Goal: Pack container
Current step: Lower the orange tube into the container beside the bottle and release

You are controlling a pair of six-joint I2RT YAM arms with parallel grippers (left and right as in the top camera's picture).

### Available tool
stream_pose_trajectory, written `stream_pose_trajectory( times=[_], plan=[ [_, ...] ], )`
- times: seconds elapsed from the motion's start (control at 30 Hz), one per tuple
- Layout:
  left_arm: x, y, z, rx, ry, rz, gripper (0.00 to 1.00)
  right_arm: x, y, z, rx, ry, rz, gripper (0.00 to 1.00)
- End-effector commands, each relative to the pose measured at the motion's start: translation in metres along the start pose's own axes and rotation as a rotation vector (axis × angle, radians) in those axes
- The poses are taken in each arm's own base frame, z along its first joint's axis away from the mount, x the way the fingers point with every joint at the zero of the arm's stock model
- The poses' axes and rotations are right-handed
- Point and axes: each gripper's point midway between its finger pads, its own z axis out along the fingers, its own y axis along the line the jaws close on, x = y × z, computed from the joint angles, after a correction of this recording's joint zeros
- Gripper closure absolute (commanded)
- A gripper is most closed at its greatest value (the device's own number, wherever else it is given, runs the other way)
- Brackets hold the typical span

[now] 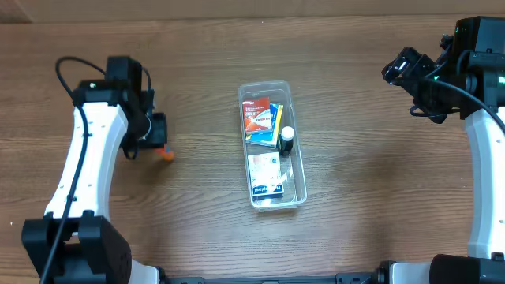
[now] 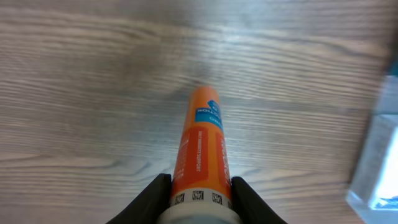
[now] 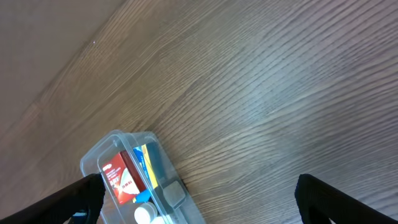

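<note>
The clear plastic container (image 1: 295,178) lies mid-table and holds a red box (image 1: 256,115), a blue and yellow box, a small white-capped bottle (image 1: 286,138) and a white packet (image 1: 265,173). It also shows in the right wrist view (image 3: 99,155). My left gripper (image 2: 199,193) is shut on an orange tube (image 2: 202,146) with a blue label, held over bare wood left of the container. In the overhead view the tube's orange tip (image 1: 166,155) shows by the left gripper (image 1: 156,134). My right gripper (image 3: 199,199) is open and empty, held high at the far right (image 1: 410,75).
The table (image 1: 371,189) is brown wood. The container's corner shows at the right edge of the left wrist view (image 2: 379,168). Both white arms reach in from the front corners.
</note>
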Motion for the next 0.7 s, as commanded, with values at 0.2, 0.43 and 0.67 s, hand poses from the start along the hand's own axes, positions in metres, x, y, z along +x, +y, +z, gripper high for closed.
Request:
stream_pose_trajectory(
  times=[0.2, 0.43, 0.67],
  plan=[
    [0.002, -0.029, -0.077, 0.024, -0.1, 0.077, 0.71, -0.002, 0.003, -0.003, -0.014, -0.008, -0.001, 0.0],
    [0.027, -0.096, -0.094, 0.07, -0.128, 0.254, 0.71, -0.002, 0.003, -0.003, -0.014, -0.008, -0.001, 0.0],
    [0.058, -0.179, -0.099, 0.151, -0.171, 0.425, 0.69, -0.002, 0.003, -0.003, -0.014, -0.008, -0.002, 0.0]
  ],
)
